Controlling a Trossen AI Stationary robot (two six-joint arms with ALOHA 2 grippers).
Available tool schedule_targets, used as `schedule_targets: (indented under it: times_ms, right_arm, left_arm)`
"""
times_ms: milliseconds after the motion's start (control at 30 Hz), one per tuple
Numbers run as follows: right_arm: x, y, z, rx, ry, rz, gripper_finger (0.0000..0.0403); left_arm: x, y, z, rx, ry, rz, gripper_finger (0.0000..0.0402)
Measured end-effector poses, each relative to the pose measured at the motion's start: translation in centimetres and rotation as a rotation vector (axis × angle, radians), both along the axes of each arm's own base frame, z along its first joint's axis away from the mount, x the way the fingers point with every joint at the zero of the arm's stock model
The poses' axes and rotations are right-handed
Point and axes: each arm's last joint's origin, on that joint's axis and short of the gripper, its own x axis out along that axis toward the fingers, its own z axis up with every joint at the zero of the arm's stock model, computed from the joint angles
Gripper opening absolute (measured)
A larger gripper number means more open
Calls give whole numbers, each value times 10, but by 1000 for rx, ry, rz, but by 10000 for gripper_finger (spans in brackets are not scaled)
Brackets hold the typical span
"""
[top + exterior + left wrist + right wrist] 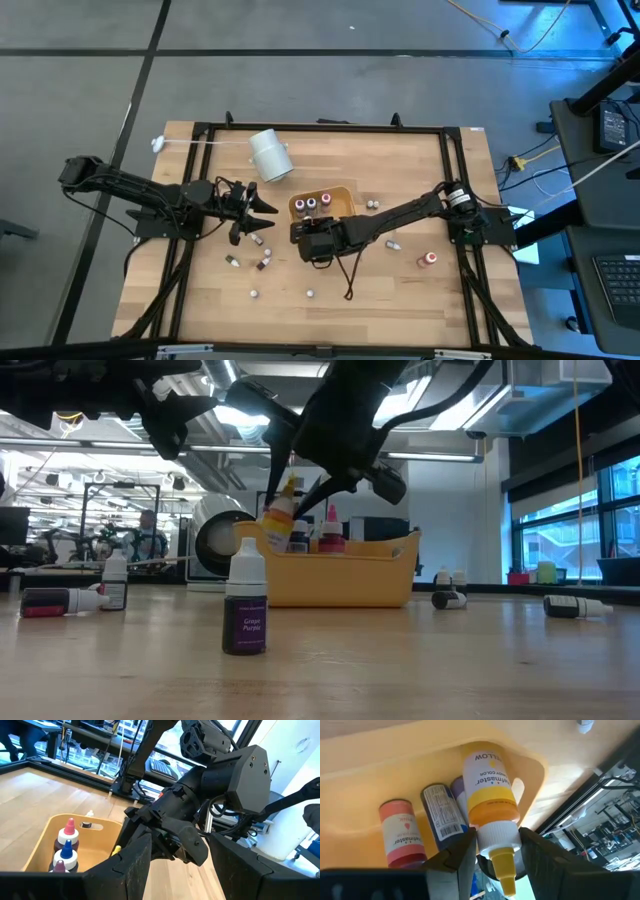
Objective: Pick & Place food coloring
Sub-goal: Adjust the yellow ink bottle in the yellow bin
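Observation:
My right gripper (496, 840) is shut on a yellow food coloring bottle (487, 780) over the left end of the orange tray (340, 192). In the low view this bottle (278, 518) is tilted at rim height. Three more bottles (310, 204) stand inside the tray. Other small bottles lie or stand scattered on the wood, among them a purple one (245, 605) upright in the low view. My left gripper (258, 212) is open, just left of the tray, touching nothing. In its wrist view its fingers (132, 865) frame my right gripper. My right gripper pinches the yellow bottle at its white cap (495, 831), one finger on each side, just behind the yellow tip. The fingers slant down from above. The bottle is tilted, tip end up, with its base toward the tray floor; whether the base touches the tray I cannot tell.
A large white cylinder (270, 155) lies on its side behind the tray's left end. Loose bottles sit near my left gripper (257, 241), toward the near edge (311, 293) and at the right (427, 260). A dark cable (350, 280) trails from my right arm.

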Motion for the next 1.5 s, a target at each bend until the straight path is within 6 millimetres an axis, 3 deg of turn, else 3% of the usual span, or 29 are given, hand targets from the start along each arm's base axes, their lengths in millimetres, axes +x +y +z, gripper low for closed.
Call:
schedule_targets:
  times_ms: [667, 933, 1167, 1500]
  right_arm:
    - [2, -4, -1, 80, 10, 25, 152]
    - [8, -4, 3, 149, -103, -45, 152]
    - [7, -5, 1, 178, -78, -34, 152]
    - [8, -5, 2, 202, -101, -43, 209]
  left_arm:
    - [0, 0, 0, 0, 0, 0, 196]
    - [0, 0, 0, 0, 0, 0, 196]
    - [0, 0, 0, 0, 0, 0, 196]
    - [0, 0, 0, 0, 1, 0, 196]
